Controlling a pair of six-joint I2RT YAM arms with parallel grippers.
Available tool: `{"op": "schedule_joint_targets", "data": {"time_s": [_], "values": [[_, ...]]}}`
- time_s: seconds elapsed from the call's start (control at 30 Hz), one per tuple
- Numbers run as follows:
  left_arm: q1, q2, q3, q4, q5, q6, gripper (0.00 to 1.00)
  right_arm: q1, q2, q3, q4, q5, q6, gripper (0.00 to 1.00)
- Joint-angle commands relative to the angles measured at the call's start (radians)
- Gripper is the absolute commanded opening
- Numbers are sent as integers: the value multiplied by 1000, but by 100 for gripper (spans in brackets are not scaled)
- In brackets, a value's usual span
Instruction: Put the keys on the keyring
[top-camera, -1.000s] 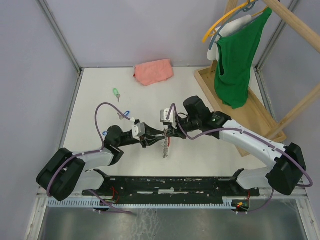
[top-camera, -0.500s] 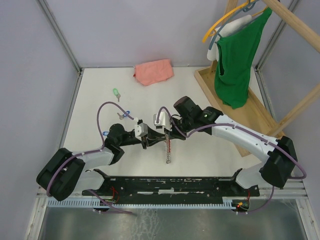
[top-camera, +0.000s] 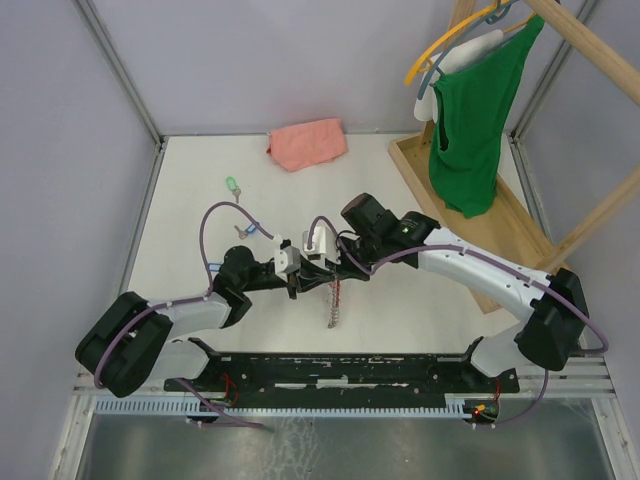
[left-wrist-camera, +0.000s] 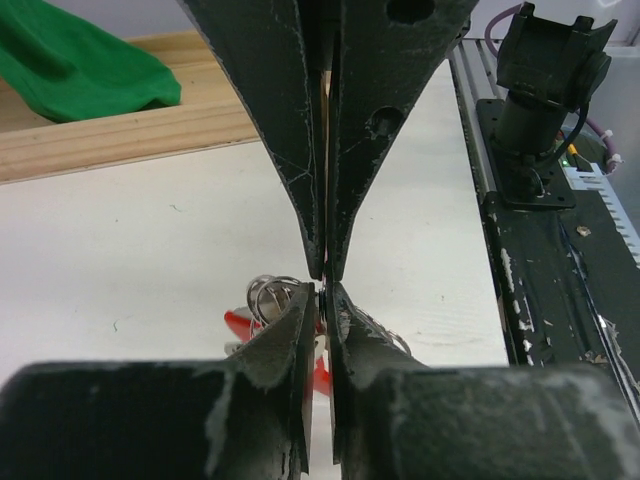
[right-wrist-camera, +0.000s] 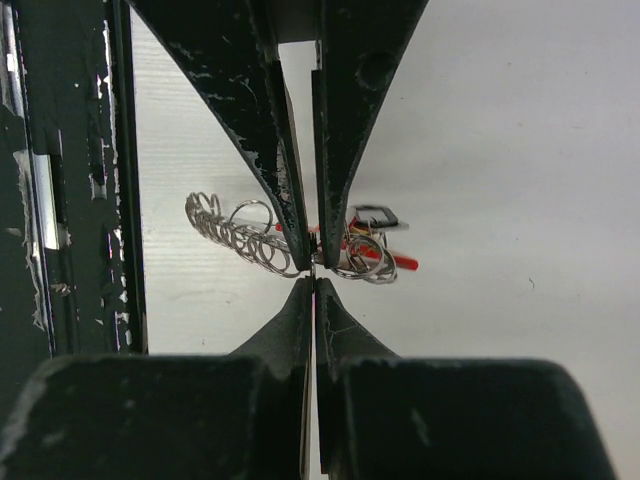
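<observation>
A keyring (top-camera: 334, 306), a chain of silver rings with a red tag, hangs between my two grippers at the table's middle. My left gripper (top-camera: 305, 282) is shut on one thin ring of it (left-wrist-camera: 325, 288). My right gripper (top-camera: 335, 269) meets it tip to tip from the far side and is shut on the same ring (right-wrist-camera: 314, 281). In the right wrist view the chain of rings (right-wrist-camera: 228, 233) trails left and the red tag (right-wrist-camera: 398, 260) shows to the right. A green-headed key (top-camera: 232, 185) and a blue-headed key (top-camera: 251, 228) lie loose at the left, away from both grippers.
A pink cloth (top-camera: 306, 143) lies at the back. A wooden clothes rack (top-camera: 452, 205) with a green garment (top-camera: 478, 110) fills the right side. The black base rail (top-camera: 340, 368) runs along the near edge. My left arm's purple cable (top-camera: 212, 225) arcs over the blue key.
My right gripper has turned a little, still meeting the left gripper. The left jaws have narrowed onto the ring. The hanging chain has shifted slightly left.
</observation>
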Motion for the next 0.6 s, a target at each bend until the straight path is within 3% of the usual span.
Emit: {"op": "schedule_joint_targets", "data": {"time_s": [0.0, 0.1, 0.27, 0.43, 0.57], "values": [[-5, 8, 35, -1, -3, 65, 9, 9, -6, 53, 21, -7, -15, 1], [-5, 1, 29, -3, -13, 72, 3, 9, -29, 32, 36, -17, -27, 2], [-5, -6, -22, 133, -45, 31, 3, -5, -138, -93, 147, -48, -37, 20], [-4, -9, -53, 228, -67, -2, 3, -71, -297, -303, 410, -151, 3, 35], [-4, -8, -69, 279, -73, -25, 3, -112, -382, -452, 620, -217, 48, 37]]}}
